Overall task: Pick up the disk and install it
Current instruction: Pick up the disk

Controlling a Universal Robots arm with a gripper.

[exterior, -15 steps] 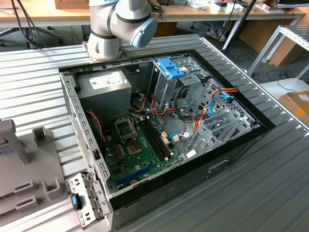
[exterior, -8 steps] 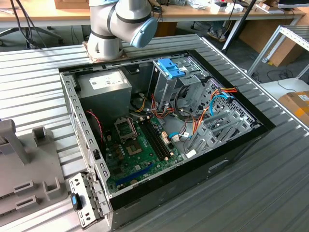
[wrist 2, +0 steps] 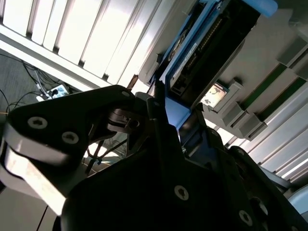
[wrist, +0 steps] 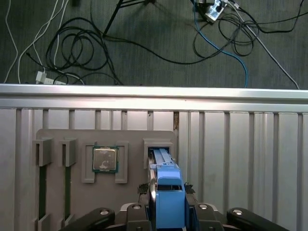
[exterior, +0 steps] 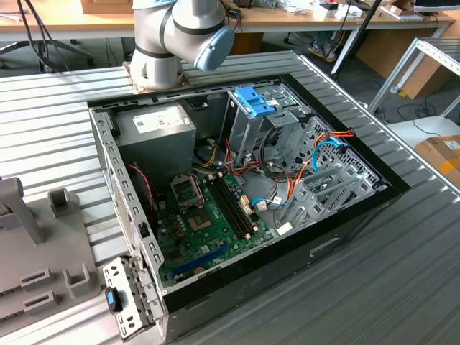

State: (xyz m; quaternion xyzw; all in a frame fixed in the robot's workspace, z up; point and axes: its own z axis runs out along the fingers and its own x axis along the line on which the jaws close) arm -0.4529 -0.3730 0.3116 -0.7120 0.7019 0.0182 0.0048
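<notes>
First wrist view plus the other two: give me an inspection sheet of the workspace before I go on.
surface: ribbed metal table, carrying an open computer case and a grey fixture.
job's things: disk stands on edge in a fixture slot; drive cage in the case has a blue latch on top.
clutter: processor chip in a fixture recess.
grippers: gripper right at the disk, holding it.
cables: loose leads on the floor; coloured wires inside the case.
surroundings: wooden benches, cardboard box at the exterior view's right.

Robotics lab: workbenches [exterior: 43,27], floor cables [wrist: 86,43]
</notes>
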